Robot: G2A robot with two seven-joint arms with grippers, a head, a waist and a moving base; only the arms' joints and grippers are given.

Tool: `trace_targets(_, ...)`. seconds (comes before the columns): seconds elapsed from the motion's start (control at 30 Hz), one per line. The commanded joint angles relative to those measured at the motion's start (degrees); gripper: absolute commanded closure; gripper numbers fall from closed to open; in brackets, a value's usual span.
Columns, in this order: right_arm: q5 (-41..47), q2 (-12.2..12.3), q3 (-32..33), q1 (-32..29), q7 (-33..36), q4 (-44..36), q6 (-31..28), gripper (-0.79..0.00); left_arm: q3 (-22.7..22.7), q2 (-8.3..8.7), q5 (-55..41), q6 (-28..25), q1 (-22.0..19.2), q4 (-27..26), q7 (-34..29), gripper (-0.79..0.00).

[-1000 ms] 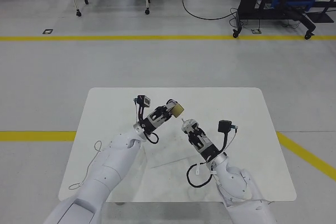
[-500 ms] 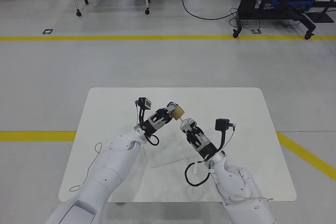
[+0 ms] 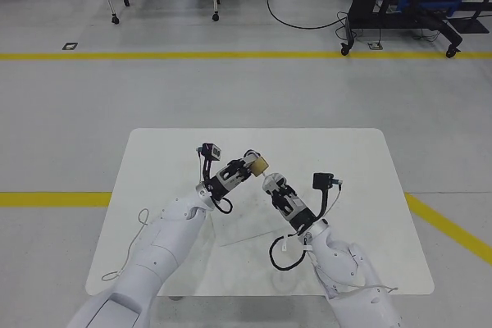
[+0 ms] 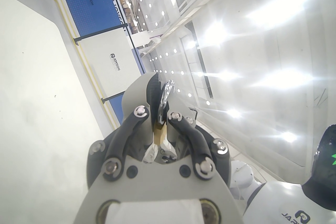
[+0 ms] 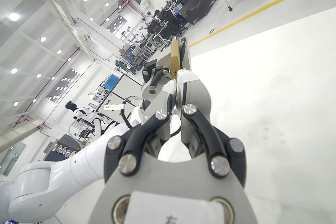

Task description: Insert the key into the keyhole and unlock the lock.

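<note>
The brass lock (image 3: 261, 164) hangs above the bench (image 3: 353, 156), gripped by the closed left end effector (image 3: 249, 168). The key (image 5: 176, 93), seen edge-on, is pinched in the closed right end effector (image 3: 271, 181). Over the last second this has advanced, so its tip now meets the lock's keyhole end.

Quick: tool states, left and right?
Left tool: closed on the brass-coloured padlock with silver shackle.
Right tool: closed on what looks like the thin metal key, seen edge-on, tip at the padlock's base.
</note>
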Motion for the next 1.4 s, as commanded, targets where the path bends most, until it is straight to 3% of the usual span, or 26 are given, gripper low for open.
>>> trace_targets(0.0, -0.07, 0.01, -0.06, 0.0, 0.11, -0.05, 0.09, 0.0, 0.07, -0.06, 0.48, -0.01, -0.01, 0.0, 0.24, 0.0)
trace_targets(0.93, 0.16, -0.56, -2.53, 1.17, -1.85, 0.68, 2.43, 0.0, -1.14, -0.38, 1.51, -0.83, 0.68, 0.2, 0.01, 0.0)
trace_targets(0.97, 0.26, -0.58, -2.57, 1.2, -2.08, 0.71, 2.35, -0.065, -1.18, -0.39, 1.46, -0.77, 0.72, 0.15, -0.02, 0.0)
trace_targets(1.03, 0.5, -0.63, -2.61, 1.22, -2.38, 0.77, 2.3, -0.308, -1.32, -0.41, 1.31, -0.68, 0.8, 0.18, 0.04, 0.0)
trace_targets(1.1, 0.56, -0.64, -2.56, 1.17, -2.6, 0.71, 2.23, -0.44, -1.53, -0.4, 1.16, -0.69, 0.83, 0.29, 0.1, 0.0)
trace_targets(1.37, 0.92, -0.54, -1.83, 0.29, -2.57, 0.05, 1.72, -0.354, -2.26, -0.33, 0.9, -0.87, 0.91, 0.54, -0.06, 0.0)
